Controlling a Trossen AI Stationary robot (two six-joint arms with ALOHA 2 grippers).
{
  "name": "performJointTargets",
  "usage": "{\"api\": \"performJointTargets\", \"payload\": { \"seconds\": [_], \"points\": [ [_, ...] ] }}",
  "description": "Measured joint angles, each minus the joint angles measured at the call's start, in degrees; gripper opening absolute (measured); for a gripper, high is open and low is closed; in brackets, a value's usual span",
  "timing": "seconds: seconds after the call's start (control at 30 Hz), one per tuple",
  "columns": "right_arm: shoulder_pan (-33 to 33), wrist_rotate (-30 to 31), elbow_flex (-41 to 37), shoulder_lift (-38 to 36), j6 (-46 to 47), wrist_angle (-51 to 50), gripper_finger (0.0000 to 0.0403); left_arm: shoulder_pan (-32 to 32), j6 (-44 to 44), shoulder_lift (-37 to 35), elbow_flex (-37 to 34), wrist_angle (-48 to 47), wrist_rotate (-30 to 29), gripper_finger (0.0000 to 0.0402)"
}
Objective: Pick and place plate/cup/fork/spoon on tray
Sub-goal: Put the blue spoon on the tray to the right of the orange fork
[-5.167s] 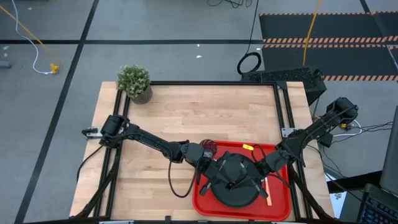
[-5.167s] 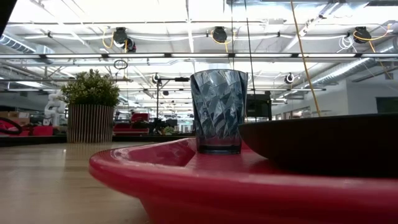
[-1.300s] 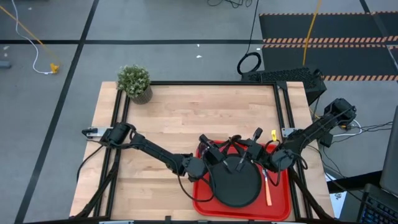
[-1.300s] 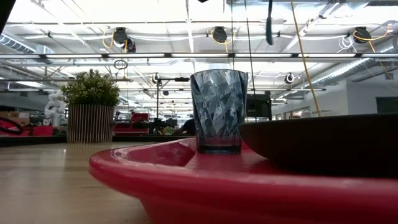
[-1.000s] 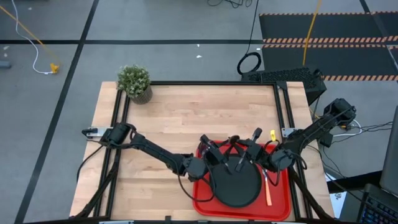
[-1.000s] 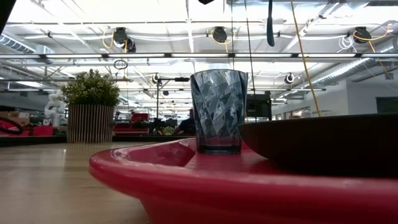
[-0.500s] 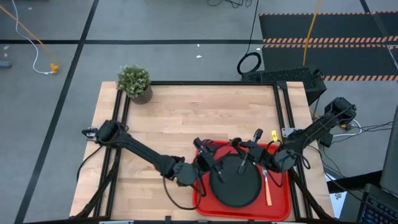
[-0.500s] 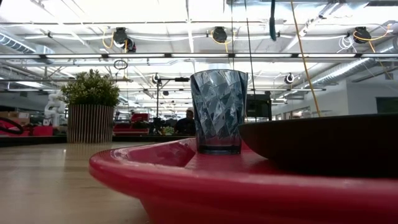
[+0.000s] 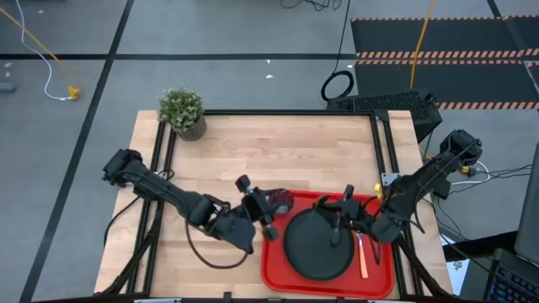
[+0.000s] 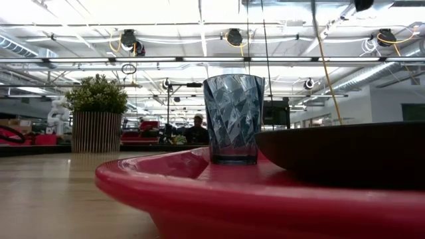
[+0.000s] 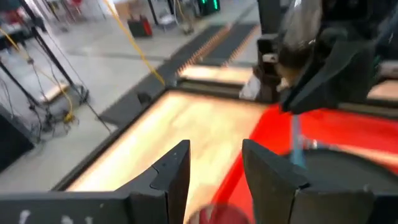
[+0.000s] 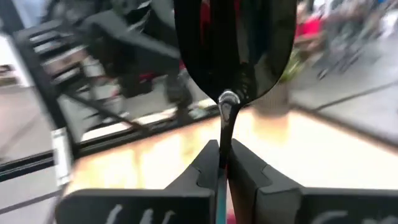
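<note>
The red tray (image 9: 274,269) lies at the table's near right. On it rest the black plate (image 9: 318,246), the orange-handled fork (image 9: 363,259) to the plate's right, and the glass cup (image 9: 280,200), upright in the far left corner. In the low view the cup (image 10: 232,119) stands beside the plate (image 10: 345,153). My left gripper (image 9: 263,210) hovers open at the tray's left edge, beside the cup, with nothing between its fingers (image 11: 214,168). My right gripper (image 9: 341,215) is shut on the spoon (image 12: 233,43) above the plate's far right. My right gripper pinches the spoon between its two fingers at the thin neck (image 12: 224,146), just behind the dark bowl. The fingers lie along the spoon, and the bowl sticks out past the fingertips. A strip of the blue handle (image 12: 221,199) shows farther back between them. The spoon is lifted clear of the plate.
A potted plant (image 9: 183,111) stands at the table's far left corner. Bare wood (image 9: 278,151) stretches across the far half and left of the tray. Black frame rails (image 9: 156,210) run along both side edges.
My left gripper has drawn back from over the plate toward the table's left edge and has risen; it now hangs off the tray beside the cup. My right gripper has rolled with the spoon and shifted a little toward the far edge.
</note>
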Motion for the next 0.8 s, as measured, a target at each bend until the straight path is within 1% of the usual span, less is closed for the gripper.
{"api": "performJointTargets", "payload": {
  "seconds": [0.13,0.23,0.33,0.57,0.7,0.8],
  "points": [
    [1.1,-6.1,0.0,0.0,12.7,-6.5,0.0007,-1.4,-7.8,-1.1,0.0,-10.7,2.4,0.0149],
    [1.5,-12.4,0.0,0.0,23.6,-12.7,0.0007,-2.3,-11.7,-1.1,0.0,-14.6,2.6,0.0149],
    [2.2,-18.6,0.0,0.1,32.1,-17.5,0.0007,-2.9,-12.3,-1.1,0.0,-15.0,2.6,0.0149],
    [4.6,-30.6,0.0,0.1,48.1,-24.7,0.0007,-4.6,-13.3,-1.1,0.0,-14.8,2.7,0.0149],
    [6.0,-37.2,0.0,0.1,58.3,-32.7,0.0006,-6.2,-14.7,-1.1,-0.1,-14.8,3.0,0.0149],
    [6.7,-43.5,0.0,0.1,64.6,-38.5,0.0006,-7.5,-15.8,-1.1,-0.5,-14.8,3.0,0.0149]
  ]
}}
